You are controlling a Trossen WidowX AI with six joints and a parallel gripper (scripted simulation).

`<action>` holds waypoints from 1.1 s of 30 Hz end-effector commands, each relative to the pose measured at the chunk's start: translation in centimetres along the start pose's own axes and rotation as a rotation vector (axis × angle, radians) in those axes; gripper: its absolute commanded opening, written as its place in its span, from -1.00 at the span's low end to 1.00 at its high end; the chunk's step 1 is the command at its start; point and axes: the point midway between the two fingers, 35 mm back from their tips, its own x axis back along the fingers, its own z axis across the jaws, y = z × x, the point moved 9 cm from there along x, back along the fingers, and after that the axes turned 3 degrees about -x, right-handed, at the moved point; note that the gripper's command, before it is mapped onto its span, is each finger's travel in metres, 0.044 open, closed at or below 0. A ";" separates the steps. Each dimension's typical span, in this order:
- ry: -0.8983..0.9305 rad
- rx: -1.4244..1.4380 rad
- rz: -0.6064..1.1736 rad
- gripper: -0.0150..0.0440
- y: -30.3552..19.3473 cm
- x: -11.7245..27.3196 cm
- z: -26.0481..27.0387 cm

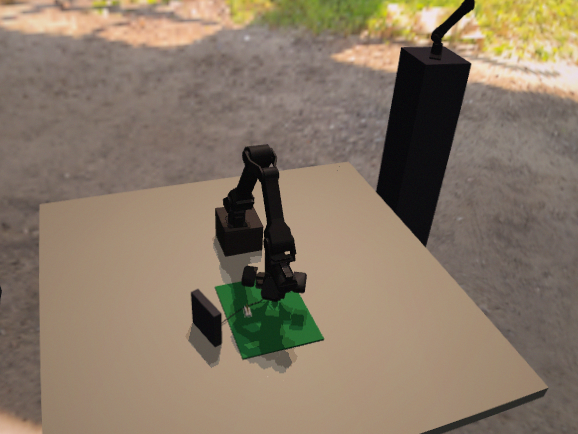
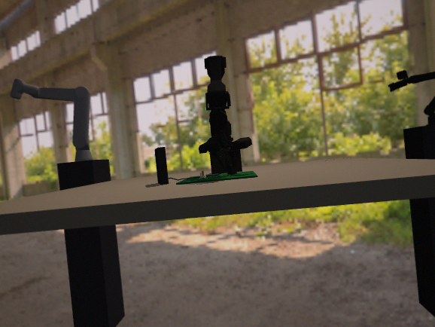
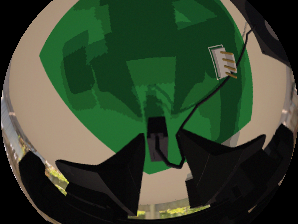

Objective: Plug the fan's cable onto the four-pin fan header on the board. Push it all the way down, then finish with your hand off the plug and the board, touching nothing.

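Note:
The black plug stands over the green board in the wrist view, and its thin black cable loops off to the right. My gripper is low over the board, partly open. Its fingers are on either side of the plug, with a gap showing, wider on the right. The white fan header has bare gold pins and is away from the plug, to its upper right in the wrist view. The plug is hidden in the top and exterior views.
The black fan stands upright on the table, beside the board and near the header. The cable runs from it past the header. Other arms stand on tall black pillars beyond the table.

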 end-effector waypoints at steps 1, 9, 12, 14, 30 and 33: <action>0.000 0.000 0.000 -0.01 0.0 0.0 0.0; 0.000 0.000 0.000 -0.19 0.0 0.0 0.0; 0.000 0.000 0.000 -0.25 0.0 0.0 0.0; 0.000 0.000 0.000 -0.30 0.0 0.0 0.0; 0.001 -0.002 0.003 -0.49 -0.8 4.5 0.2; 0.001 -0.002 0.004 -0.49 -1.0 5.5 0.1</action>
